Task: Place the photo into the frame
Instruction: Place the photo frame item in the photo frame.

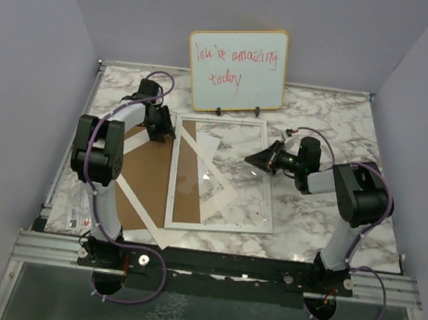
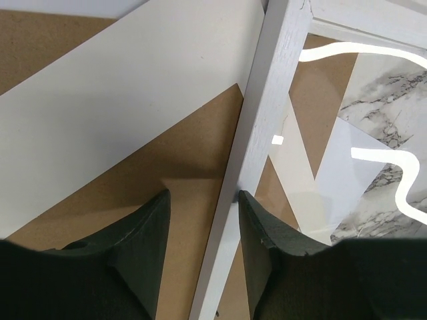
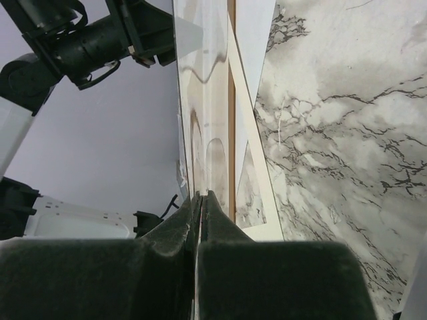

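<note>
Far left of the top view: the brown backing board (image 1: 145, 175) lies flat on the marble table (image 3: 347, 133), with the white mat (image 2: 120, 93) lying at a slant across it.

Just right of that, in the upper left, the left gripper (image 2: 203, 199) is down at the left rim of the frame (image 2: 263, 100). The wrist cam shows it best. The jaws are parted and straddle the rim, with one finger (image 2: 150, 240) standing off it over the board and the other right against the rim's inner edge. So it's around the rim but not clamped.

The frame takes up the middle of the table. Its left side overlaps the board and mat, and ceiling lights glare off the pane.

Through the glass near the upper left of the pane there's a plain pale sheet that I'm fairly sure is the photo (image 1: 204, 147), white back up. No printed side is visible, so take that loosely.

The whiteboard (image 1: 236, 68) with red writing stands behind the frame, top centre.

Right of centre, the right gripper (image 3: 200, 195) points at the frame's right side with its fingers pressed together. The frame's edge runs up from the seam, but I can't tell if anything thin is pinched in there.
</note>
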Controlling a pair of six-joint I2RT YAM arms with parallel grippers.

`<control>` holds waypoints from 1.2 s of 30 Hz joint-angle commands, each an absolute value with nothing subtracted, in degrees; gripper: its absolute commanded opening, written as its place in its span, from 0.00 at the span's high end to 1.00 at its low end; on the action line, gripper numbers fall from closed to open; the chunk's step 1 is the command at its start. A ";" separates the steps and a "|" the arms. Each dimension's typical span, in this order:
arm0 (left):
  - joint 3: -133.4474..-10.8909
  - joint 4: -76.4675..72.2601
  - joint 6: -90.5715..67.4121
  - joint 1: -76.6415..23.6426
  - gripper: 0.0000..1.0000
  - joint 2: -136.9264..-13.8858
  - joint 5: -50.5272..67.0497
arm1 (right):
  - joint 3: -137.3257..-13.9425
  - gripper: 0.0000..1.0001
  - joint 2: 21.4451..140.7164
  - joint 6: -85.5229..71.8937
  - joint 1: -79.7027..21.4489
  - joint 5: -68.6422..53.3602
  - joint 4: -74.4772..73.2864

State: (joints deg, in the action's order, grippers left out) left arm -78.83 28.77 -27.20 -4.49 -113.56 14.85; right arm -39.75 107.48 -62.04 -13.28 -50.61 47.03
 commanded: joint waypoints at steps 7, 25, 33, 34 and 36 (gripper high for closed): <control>-77.79 28.21 -26.98 -4.92 0.55 -117.53 16.48 | -40.18 0.99 107.92 -65.88 -13.38 -54.10 50.57; -77.26 28.04 -26.54 -4.92 0.55 -117.63 16.51 | -38.60 0.99 108.83 -72.78 -13.45 -57.16 61.77; -77.17 28.04 -26.46 -4.92 0.55 -117.60 16.55 | -39.18 0.99 110.13 -70.84 -14.13 -57.05 60.12; -77.17 28.04 -26.46 -4.92 0.55 -117.61 16.47 | -39.27 0.99 110.28 -70.15 -14.19 -56.82 59.39; -77.17 28.04 -26.46 -4.92 0.55 -117.56 16.40 | -39.73 0.99 110.40 -67.80 -14.33 -56.06 56.49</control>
State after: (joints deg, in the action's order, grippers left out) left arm -78.91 28.21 -27.14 -4.49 -113.91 15.64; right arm -39.46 108.95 -70.89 -13.56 -55.09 57.95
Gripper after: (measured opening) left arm 0.449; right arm 0.013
